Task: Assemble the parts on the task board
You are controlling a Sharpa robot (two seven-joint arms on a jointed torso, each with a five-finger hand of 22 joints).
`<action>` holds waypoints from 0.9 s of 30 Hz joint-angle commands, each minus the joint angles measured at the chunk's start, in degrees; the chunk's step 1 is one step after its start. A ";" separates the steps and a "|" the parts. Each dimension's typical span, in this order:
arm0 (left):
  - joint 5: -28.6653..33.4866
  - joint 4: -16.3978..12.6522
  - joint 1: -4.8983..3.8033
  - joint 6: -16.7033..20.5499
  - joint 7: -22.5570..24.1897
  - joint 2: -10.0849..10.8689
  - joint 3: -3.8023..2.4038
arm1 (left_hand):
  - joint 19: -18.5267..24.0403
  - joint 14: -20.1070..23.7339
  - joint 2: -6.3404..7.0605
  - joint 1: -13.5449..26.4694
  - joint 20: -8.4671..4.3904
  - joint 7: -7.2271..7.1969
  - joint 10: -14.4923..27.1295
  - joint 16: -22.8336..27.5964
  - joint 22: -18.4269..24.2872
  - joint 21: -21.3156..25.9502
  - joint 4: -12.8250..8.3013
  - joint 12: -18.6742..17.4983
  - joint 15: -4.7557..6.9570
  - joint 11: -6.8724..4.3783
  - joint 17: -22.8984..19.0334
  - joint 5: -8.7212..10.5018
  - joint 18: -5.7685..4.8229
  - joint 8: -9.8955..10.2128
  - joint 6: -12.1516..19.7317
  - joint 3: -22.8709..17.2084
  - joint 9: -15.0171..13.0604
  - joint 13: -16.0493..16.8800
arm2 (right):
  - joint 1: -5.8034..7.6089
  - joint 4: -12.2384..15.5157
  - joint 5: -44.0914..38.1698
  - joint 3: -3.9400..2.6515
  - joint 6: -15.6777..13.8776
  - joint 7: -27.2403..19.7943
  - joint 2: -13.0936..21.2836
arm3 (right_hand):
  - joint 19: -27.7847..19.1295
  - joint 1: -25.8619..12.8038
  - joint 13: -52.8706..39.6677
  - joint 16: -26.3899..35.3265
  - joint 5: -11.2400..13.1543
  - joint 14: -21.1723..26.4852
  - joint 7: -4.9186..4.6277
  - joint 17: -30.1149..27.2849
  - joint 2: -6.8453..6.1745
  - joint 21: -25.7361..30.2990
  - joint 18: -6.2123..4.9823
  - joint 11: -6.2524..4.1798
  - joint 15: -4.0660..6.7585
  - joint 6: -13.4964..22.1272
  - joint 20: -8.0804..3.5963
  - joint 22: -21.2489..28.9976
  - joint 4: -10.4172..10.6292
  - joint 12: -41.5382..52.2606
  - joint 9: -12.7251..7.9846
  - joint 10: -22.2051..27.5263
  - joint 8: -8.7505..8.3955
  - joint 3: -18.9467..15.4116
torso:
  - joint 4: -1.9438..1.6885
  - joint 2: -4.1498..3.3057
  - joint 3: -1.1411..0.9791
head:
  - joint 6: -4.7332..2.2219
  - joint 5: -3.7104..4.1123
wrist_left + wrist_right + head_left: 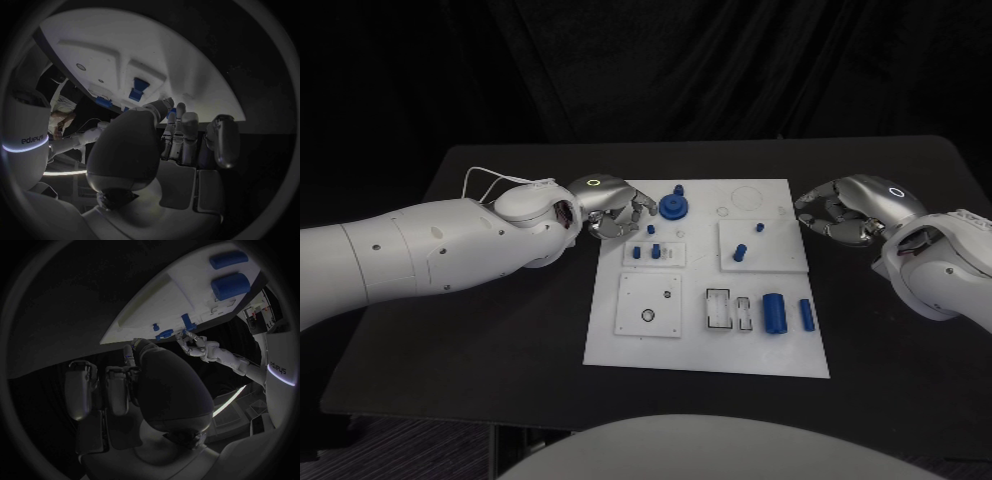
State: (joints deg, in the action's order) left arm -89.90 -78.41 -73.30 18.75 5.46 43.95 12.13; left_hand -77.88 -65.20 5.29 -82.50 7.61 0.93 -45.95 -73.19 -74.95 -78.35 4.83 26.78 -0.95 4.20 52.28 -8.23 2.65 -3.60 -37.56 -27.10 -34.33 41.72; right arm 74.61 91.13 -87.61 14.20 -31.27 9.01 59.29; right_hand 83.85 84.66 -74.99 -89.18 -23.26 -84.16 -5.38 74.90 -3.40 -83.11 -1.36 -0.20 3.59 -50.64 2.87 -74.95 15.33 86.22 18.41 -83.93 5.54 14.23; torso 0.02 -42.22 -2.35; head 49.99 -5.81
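Note:
The white task board [711, 335] lies in the middle of the black table. On its far part stand a blue gear-like part with a peg [675, 207] and several small blue pegs [646, 250]. Two blue cylinders [773, 312] lie at its near right. My left hand [615, 208] hovers at the board's far left corner, fingers curled in, nothing in them. My right hand [845, 210] sits just off the far right edge, also curled and holding nothing. The left wrist view shows that hand [181, 135] close to the board's edge [187, 75]. The right wrist view shows the right hand [125, 385] below the board [181, 295].
Raised white plates lie on the board: one with a round hole [649, 305] at the near left, one with small blue pegs behind it, and one at the right [762, 245]. Bare black table [488, 340] surrounds the board.

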 commanded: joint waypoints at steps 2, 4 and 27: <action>0.17 -0.82 0.08 10.84 2.60 1.96 -0.04 | 14.16 14.91 1.10 -0.36 0.62 0.81 4.57 9.28 -6.19 13.46 -0.01 -0.78 -1.04 0.98 -12.45 1.17 3.63 -0.14 -0.07 -1.30 1.42 0.69 | -0.05 0.90 -0.17 -0.05 -3.09 -0.77 0.65 | 1.70 0.12 -8.23 1.47 -0.38 -5.25 -0.31 13.36 -0.98 2.47 -0.91 0.32 -0.04 -0.90 -0.15 -12.02 -0.23 -3.29 -0.03 0.85 -0.10 0.50 | -0.02 -0.06 0.01 | 0.01 0.09; 2.62 -1.39 0.08 14.43 5.08 3.49 -0.04 | 27.95 20.89 1.65 -0.16 1.11 1.89 7.95 13.19 -2.39 26.45 0.31 -1.49 -2.03 1.70 -13.56 2.50 5.77 -0.11 0.03 -1.91 2.19 0.63 | 0.16 1.49 -0.17 -0.05 -4.60 -1.34 1.12 | 1.51 0.49 -5.34 1.68 -0.35 -5.17 -0.51 13.20 -1.58 2.82 -0.98 0.53 -0.28 -1.13 0.05 -11.92 -0.41 -6.63 -0.04 4.34 -0.07 0.82 | -0.02 -0.06 0.02 | 0.01 0.04; 78.50 -8.08 1.98 -12.35 36.84 11.80 -0.04 | 73.45 65.20 -12.52 10.27 -1.71 -0.02 42.51 73.19 60.15 76.32 11.93 -19.60 -1.10 -4.88 -52.28 -6.29 5.11 1.10 15.36 33.01 26.74 -37.61 | 3.89 2.07 -12.78 -0.06 6.81 2.92 -3.10 | -1.52 0.32 41.93 4.84 0.39 -3.45 0.58 10.67 -8.39 8.51 -2.08 7.14 -4.32 2.21 3.95 -10.54 -3.14 -61.48 0.25 51.59 -1.24 -0.66 | -0.13 -0.01 0.29 | 0.01 2.06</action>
State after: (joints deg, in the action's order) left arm -26.25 -85.76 -71.37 14.20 36.56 55.70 12.15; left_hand -4.46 -0.11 -6.73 -72.22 5.55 0.84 -3.49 -0.20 -15.09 -2.18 16.75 7.25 -1.95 -0.97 0.15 -14.31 7.04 -2.71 -22.47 5.51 -7.87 4.36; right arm 78.71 93.08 -95.14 14.17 -27.71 9.40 56.02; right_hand 82.10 85.26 -33.10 -84.03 -22.91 -84.03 -4.71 74.90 -11.53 -74.16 -4.06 6.86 -0.65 -48.35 6.78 -74.93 12.16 25.02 18.62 -32.65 4.10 13.81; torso -0.10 -42.18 -2.10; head 49.99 -4.20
